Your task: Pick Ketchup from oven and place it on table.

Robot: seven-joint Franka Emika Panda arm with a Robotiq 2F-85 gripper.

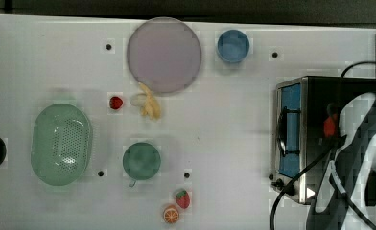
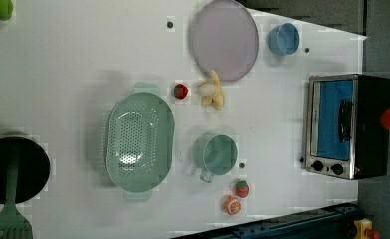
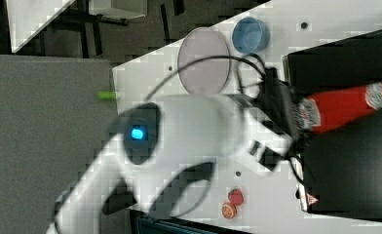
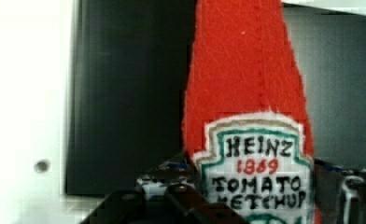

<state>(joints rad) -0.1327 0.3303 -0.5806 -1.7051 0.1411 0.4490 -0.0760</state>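
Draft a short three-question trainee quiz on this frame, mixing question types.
1. True or false: the slim red fabric ketchup bottle with the shield label lies on the white tabletop beside the green colander.
2. Multiple choice: the end effector grips the bottle at its (a) white cap, (b) labelled lower body, (c) narrow neck.
3. Fill in: the blue-tinted glass door of the boxy black toaster oven is ____.

Key: 1 false, since the bottle is held over the oven's black top in the right view. 2 b, the fingers flank the label in the wrist view. 3 closed.
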